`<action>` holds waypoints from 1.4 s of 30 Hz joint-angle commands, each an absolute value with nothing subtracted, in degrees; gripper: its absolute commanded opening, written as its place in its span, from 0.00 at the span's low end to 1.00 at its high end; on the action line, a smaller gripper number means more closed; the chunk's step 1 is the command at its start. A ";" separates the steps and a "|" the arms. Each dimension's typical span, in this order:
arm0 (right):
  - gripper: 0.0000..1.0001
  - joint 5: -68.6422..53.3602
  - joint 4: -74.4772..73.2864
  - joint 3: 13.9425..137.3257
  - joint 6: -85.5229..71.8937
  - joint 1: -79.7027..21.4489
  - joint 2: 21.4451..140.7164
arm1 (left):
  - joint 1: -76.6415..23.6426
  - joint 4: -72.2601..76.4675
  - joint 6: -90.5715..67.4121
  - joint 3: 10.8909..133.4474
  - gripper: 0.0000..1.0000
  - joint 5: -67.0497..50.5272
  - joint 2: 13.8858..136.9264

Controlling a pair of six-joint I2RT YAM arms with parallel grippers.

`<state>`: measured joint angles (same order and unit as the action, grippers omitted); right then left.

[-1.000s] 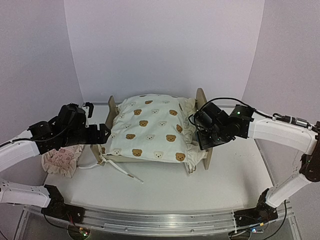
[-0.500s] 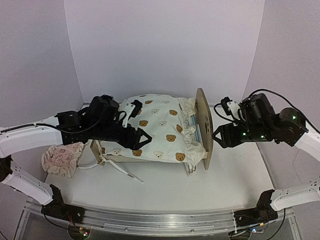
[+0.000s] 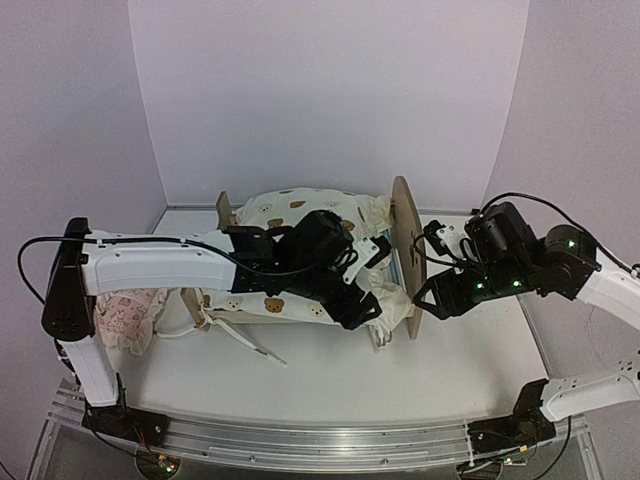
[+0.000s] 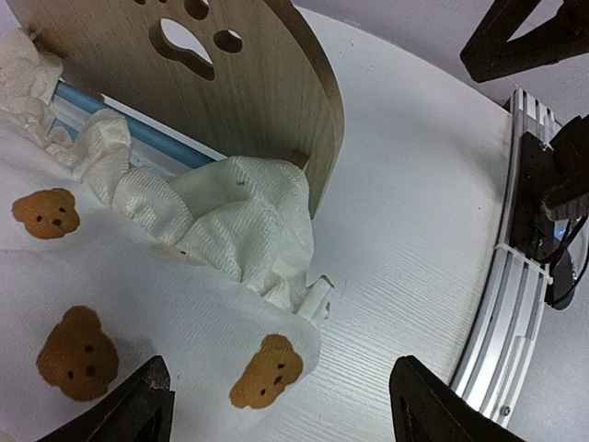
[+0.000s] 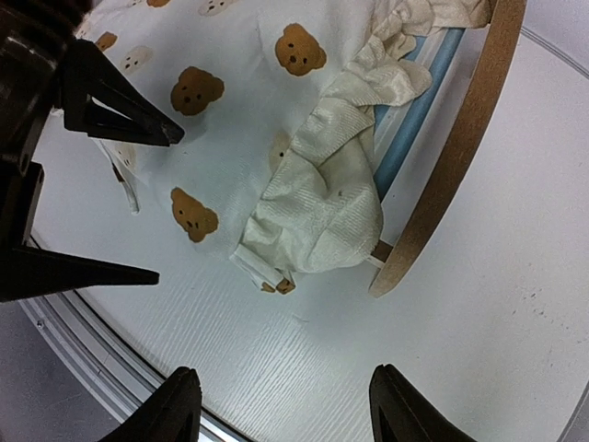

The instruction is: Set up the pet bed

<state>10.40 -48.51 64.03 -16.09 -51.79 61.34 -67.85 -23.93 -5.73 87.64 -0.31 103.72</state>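
Where the white table [image 3: 330, 385] carries it at mid-depth, the small light plywood pet bed [image 3: 404, 225] with rounded paw-cutout headboard stands upright, headboard toward the right arm. A cream bear-print quilt [image 3: 272, 212] covers the bed and bunches against the headboard; a strip of blue-and-white striped mattress [image 5: 416, 115] shows beside that bunch. The left gripper [image 3: 372, 282] hangs over the bed's near headboard corner, jaws released, grasping nothing. The right gripper [image 3: 424, 268] sits just outside the headboard, jaws likewise spread and empty. A small pinkish ruffled pillow [image 3: 122, 322] lies on the table beyond the bed's footboard end.
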 commanded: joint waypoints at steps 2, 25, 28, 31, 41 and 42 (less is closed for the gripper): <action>0.64 9.64 -48.08 62.77 -15.21 -51.91 60.59 | -68.97 -26.20 -1.34 92.58 0.81 5.55 108.56; 0.66 8.45 -47.64 61.60 -14.10 -51.93 60.76 | -68.84 -26.94 -1.39 96.74 0.00 22.89 110.99; 0.66 6.73 -46.94 63.43 -13.15 -51.93 62.36 | -68.38 -25.01 -2.11 96.57 0.00 27.19 107.06; 0.64 3.93 -45.55 65.84 -11.90 -51.93 64.18 | -66.94 -22.75 -3.17 95.92 0.00 30.31 103.25; 0.44 -10.15 -33.59 73.31 -10.15 -51.93 74.53 | -64.80 -18.59 -2.34 95.19 0.00 32.39 95.59; 0.42 -10.38 -32.34 74.19 -10.28 -51.93 75.78 | -64.72 -18.49 -2.18 95.21 0.00 32.42 95.23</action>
<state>-3.98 -40.37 70.17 -10.96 -51.79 71.88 -64.48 -22.28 -2.48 94.36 29.45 97.66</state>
